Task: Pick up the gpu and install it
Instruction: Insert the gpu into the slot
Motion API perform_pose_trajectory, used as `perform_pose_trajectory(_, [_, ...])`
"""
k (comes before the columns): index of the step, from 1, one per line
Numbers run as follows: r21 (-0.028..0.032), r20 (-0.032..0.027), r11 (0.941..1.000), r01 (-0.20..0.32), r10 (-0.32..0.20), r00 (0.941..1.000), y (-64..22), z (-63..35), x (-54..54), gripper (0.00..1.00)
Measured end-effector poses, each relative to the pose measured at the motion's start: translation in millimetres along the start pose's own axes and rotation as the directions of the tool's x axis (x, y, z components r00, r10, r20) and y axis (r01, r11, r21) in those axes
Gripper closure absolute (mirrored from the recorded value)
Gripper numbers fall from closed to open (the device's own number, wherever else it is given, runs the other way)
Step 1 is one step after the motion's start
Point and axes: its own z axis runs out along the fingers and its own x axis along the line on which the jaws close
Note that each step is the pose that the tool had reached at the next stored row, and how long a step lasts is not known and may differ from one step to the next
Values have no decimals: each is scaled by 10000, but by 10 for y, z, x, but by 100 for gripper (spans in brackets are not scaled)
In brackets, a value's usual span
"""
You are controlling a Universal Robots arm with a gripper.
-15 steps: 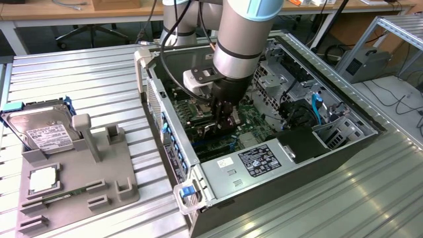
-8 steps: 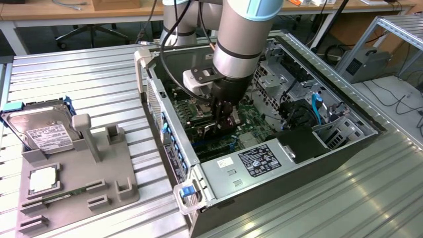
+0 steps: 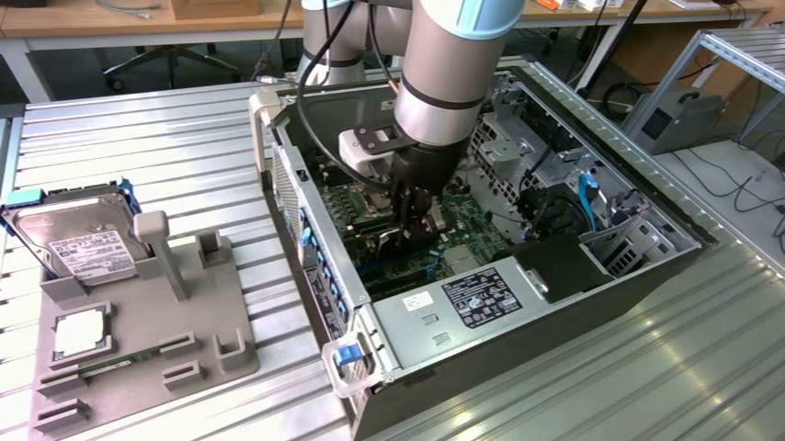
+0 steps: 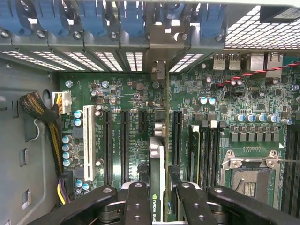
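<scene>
The gpu [image 4: 157, 154] is seen edge-on in the wrist view, a thin card with a green-lettered label, standing upright over the motherboard [image 4: 117, 98]. Its far end reaches the metal bracket [image 4: 158, 70] at the case's rear slots. My gripper [image 4: 159, 192] is shut on the card, one black finger [image 4: 137, 199] on each side of it. In the exterior view the gripper [image 3: 417, 220] reaches down inside the open computer case [image 3: 613, 197], low over the board's expansion slots, with the gpu [image 3: 429, 228] partly hidden between the fingers.
A grey holder tray [image 3: 135, 340] lies at the exterior view's left, carrying a silver hard drive [image 3: 80, 243], a processor chip [image 3: 80, 333] and a slim memory stick [image 3: 117, 360]. Blue slot clips [image 4: 93, 14] line the case's rear wall. Cables [image 4: 42, 122] run beside the board.
</scene>
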Motion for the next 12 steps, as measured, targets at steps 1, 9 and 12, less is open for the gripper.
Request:
perform_pose_trajectory(1, [0,0,10000,-1,1,10000,0,0,0,73])
perform_pose_trajectory(9, [0,0,10000,-1,1,10000,3,7,0,73])
perform_pose_trajectory(12, [0,-1,10000,0,0,10000,3,6,0,73])
